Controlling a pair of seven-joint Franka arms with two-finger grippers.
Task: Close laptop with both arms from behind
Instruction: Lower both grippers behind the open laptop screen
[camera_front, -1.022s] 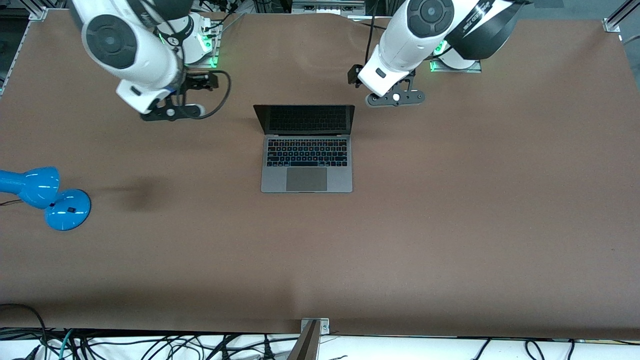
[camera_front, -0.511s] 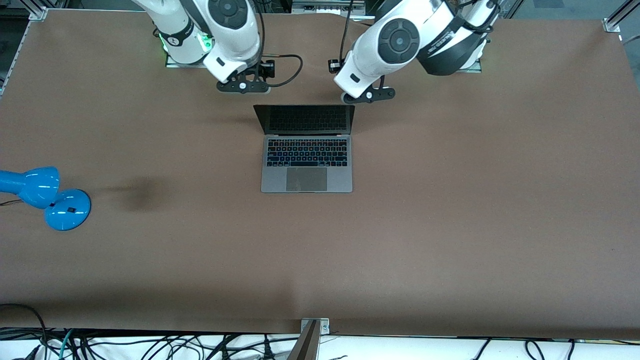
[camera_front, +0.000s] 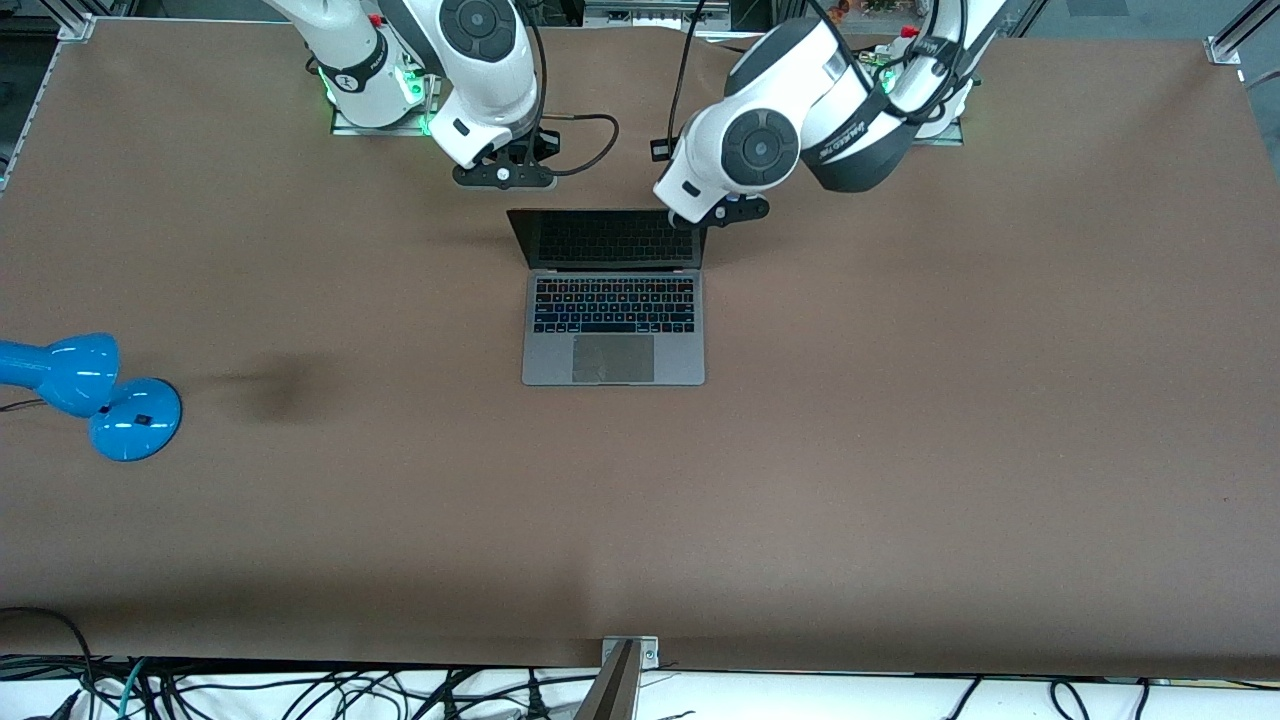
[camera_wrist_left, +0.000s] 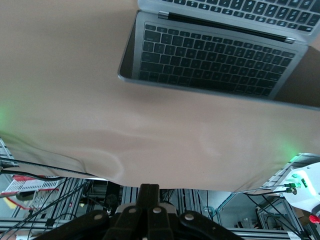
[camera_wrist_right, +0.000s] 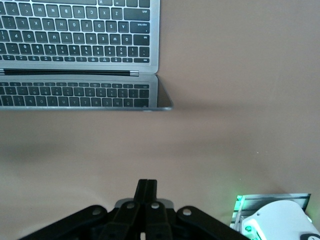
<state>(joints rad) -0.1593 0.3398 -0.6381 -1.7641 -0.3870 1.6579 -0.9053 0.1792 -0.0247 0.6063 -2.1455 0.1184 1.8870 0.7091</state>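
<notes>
Nearest to the front camera, the brown table (camera_front: 900, 480) is bare cloth. A blue lamp (camera_front: 95, 395) sits at 9 o'clock from the laptop (camera_front: 613, 330), well apart from it, at my right arm's end of the table.

The laptop lies near the middle of the table. It is open. Its trackpad is nearest the front camera, then the black keys, then the dark screen standing up at 12 o'clock. The keys shine back in the screen.

My left gripper (camera_wrist_left: 148, 192) hangs at 1 o'clock from the laptop, just by the top corner of the screen. Its fingers are pressed tight together and hold nothing.

My right gripper (camera_wrist_right: 146, 187) hangs over the table at 11 o'clock from the laptop, near it but apart. Its fingers are pressed together too, with nothing between them.
</notes>
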